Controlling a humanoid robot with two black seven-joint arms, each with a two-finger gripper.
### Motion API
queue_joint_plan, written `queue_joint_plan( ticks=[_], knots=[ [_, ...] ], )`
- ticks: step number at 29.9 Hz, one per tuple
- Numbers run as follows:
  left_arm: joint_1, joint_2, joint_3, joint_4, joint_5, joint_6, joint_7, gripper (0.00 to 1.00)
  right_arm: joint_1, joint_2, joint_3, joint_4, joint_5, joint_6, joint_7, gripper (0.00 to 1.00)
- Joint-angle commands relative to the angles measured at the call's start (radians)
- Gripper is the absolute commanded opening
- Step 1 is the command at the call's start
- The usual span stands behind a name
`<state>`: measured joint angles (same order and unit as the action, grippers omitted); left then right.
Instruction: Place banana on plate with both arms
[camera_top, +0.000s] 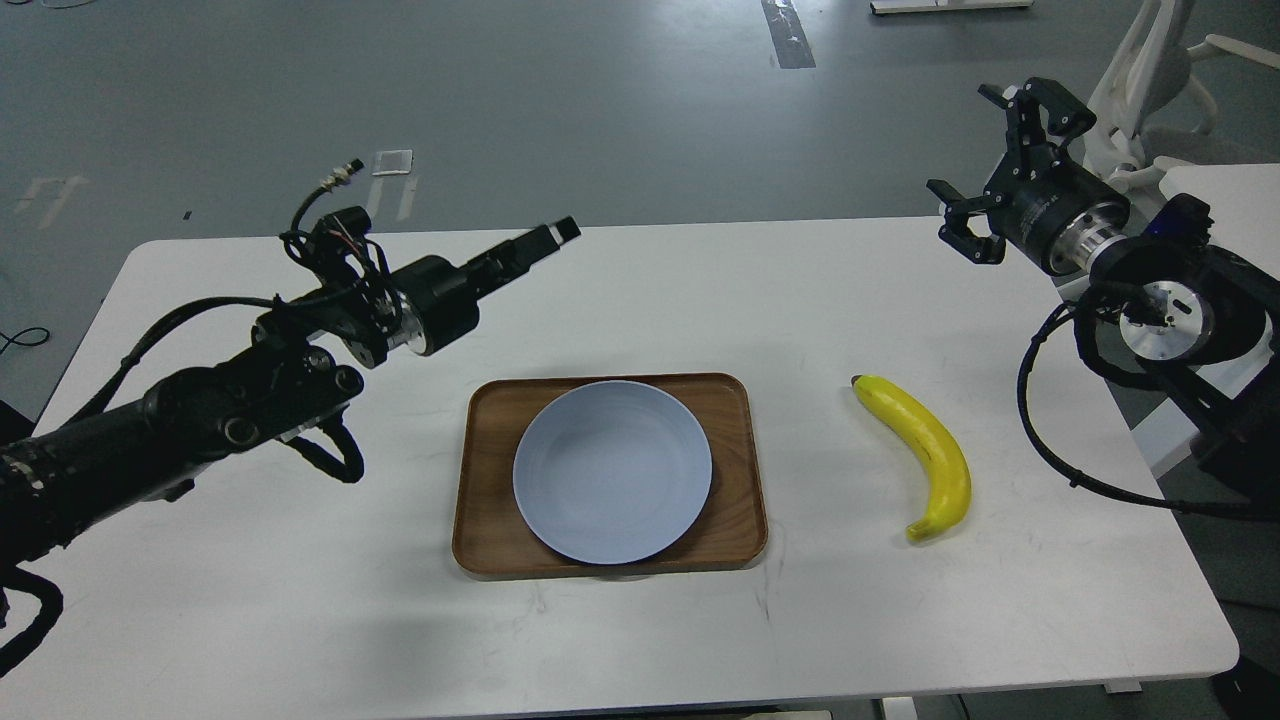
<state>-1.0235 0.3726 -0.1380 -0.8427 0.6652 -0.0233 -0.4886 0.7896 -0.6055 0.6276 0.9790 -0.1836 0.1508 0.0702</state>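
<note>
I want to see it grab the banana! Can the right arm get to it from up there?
Probably yes. The banana lies alone on the white table, right of the wooden tray, and the right gripper hangs open above with nothing between.

Single head view, set high and looking forward and down over the white bench (640, 290). Near bench edge low in frame, far edge and grey floor (560, 100) beyond. Middling range, nearly the whole benchtop taken in. Arms entering from left and right edges. No second view overlapping.
</note>
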Motion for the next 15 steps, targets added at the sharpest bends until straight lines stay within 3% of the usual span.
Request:
queue_joint_plan(
  ticks=[1, 3, 4, 5, 10, 15],
  knots=[
    [-0.038, 0.006, -0.11, 0.016, -0.287, -0.137, 0.033, 0.98, 0.036, -0.08, -0.144, 0.059, -0.268, 0.004, 0.008, 0.98],
    [-0.038, 0.009, -0.143, 0.022, -0.347, -0.142, 0.096, 0.98, 0.045, -0.109, -0.195, 0.076, -0.402, 0.004, 0.013, 0.98],
    [-0.035, 0.008, -0.17, 0.04, -0.383, -0.139, 0.154, 0.98, 0.056, -0.134, -0.245, 0.085, -0.548, 0.003, 0.022, 0.97],
    [-0.032, 0.003, -0.195, 0.066, -0.41, -0.139, 0.183, 0.98, 0.063, -0.152, -0.291, 0.09, -0.692, 0.004, 0.042, 0.95],
    [-0.026, -0.006, -0.256, 0.131, -0.42, -0.155, 0.18, 0.98, 0.068, -0.189, -0.462, 0.093, -1.101, -0.005, 0.152, 0.92],
    [0.008, 0.006, -0.295, 0.134, -0.535, -0.222, 0.208, 0.98, 0.068, -0.192, -0.566, 0.093, -1.336, -0.02, 0.204, 0.9]
  ],
)
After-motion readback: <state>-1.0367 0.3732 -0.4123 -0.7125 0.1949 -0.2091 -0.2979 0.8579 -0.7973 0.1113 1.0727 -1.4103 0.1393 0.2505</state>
